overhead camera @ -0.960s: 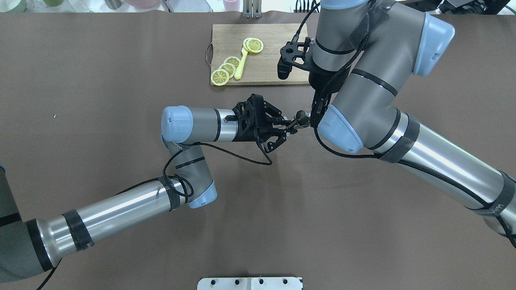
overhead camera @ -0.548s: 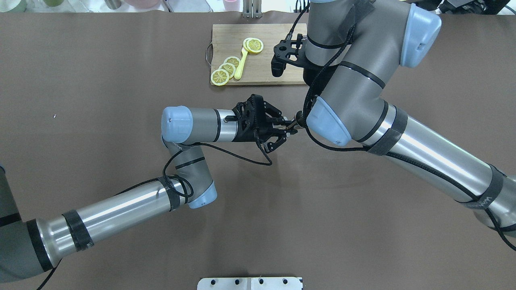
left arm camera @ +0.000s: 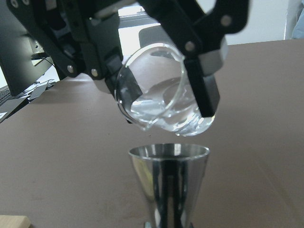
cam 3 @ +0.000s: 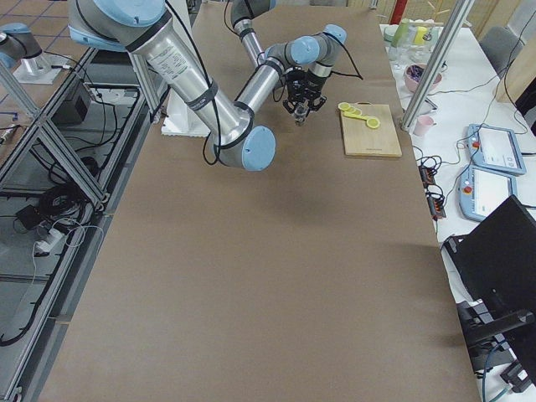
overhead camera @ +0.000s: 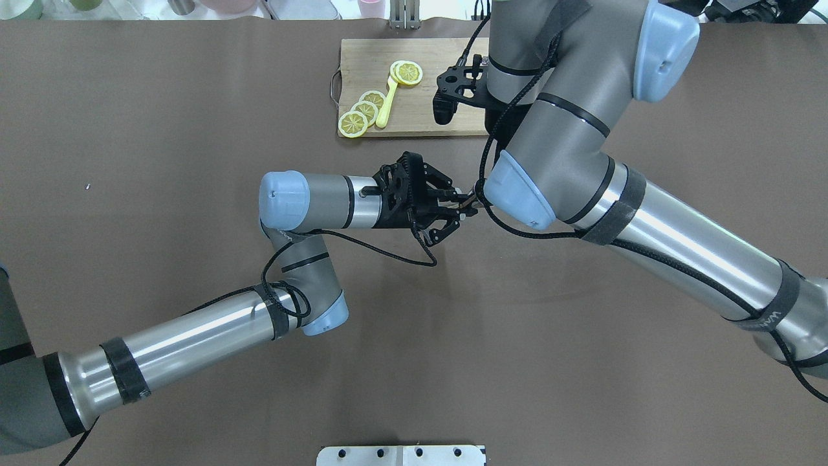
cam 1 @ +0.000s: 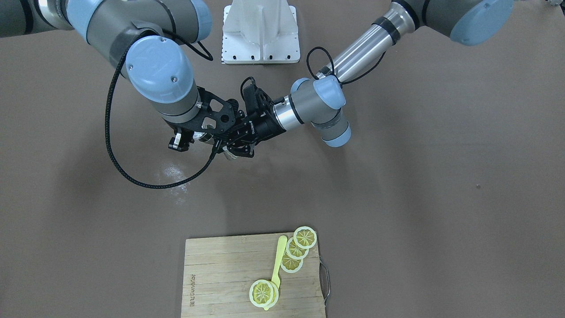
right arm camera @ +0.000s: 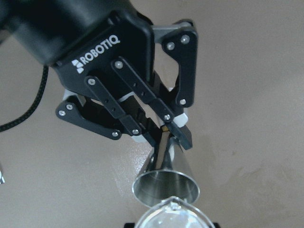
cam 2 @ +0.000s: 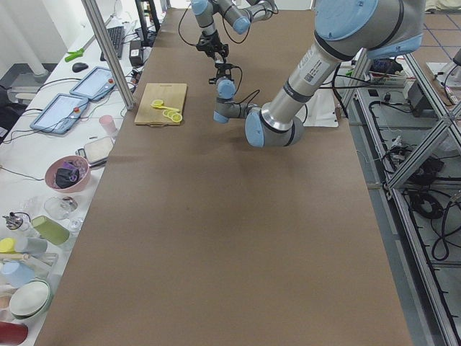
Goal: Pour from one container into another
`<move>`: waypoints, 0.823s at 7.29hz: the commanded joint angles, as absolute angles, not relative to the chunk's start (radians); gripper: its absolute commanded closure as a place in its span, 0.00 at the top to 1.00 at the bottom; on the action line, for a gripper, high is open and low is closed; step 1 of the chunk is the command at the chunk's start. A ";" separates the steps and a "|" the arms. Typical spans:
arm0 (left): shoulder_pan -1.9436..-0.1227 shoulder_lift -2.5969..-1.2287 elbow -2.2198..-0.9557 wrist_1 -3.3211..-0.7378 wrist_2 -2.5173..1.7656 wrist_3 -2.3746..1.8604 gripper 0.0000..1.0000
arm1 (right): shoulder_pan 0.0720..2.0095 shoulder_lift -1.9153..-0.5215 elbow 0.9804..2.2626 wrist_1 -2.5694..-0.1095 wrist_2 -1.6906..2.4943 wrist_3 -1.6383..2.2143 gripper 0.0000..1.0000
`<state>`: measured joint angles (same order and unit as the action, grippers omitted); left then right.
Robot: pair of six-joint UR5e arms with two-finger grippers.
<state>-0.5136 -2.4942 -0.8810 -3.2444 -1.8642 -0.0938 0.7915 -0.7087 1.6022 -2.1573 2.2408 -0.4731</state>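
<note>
My left gripper (right arm camera: 164, 129) is shut on the narrow waist of a steel jigger (right arm camera: 166, 183), which it holds upright with its mouth open upward. In the left wrist view, the jigger (left arm camera: 168, 183) stands at the bottom centre. Just above it hangs a clear glass (left arm camera: 159, 92), tilted with its lip toward the jigger's mouth. My right gripper (left arm camera: 156, 90) is shut on that glass. No stream shows between them. From overhead, the left gripper (overhead camera: 467, 206) reaches right, and the right arm's elbow hides the glass and the right gripper.
A wooden cutting board (overhead camera: 440, 116) lies at the far side with lemon slices (overhead camera: 362, 111) and a yellow spoon (overhead camera: 386, 103) on it. A shiny wet patch (cam 1: 173, 171) marks the brown table near the grippers. The robot's base plate (cam 1: 260, 42) stands behind.
The right arm has swung left in the overhead view, so its elbow now covers the jigger and the glass. The left arm has not moved.
</note>
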 commanded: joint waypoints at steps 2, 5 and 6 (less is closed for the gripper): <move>-0.509 -2.494 -0.882 -3.246 -1.864 -0.094 0.00 | 0.792 -0.673 1.562 -2.193 2.241 -0.500 0.00; -0.508 -2.494 -0.882 -3.252 -1.864 -0.094 0.00 | 0.792 -0.673 1.575 -2.249 2.241 -0.531 0.00; -0.508 -2.494 -0.882 -3.252 -1.864 -0.094 0.00 | 0.793 -0.673 1.577 -2.256 2.241 -0.537 0.00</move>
<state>-0.5081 -2.4943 -0.8820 -3.2513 -1.8638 -0.0936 0.7920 -0.6738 1.5724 -2.2383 2.2411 -0.5259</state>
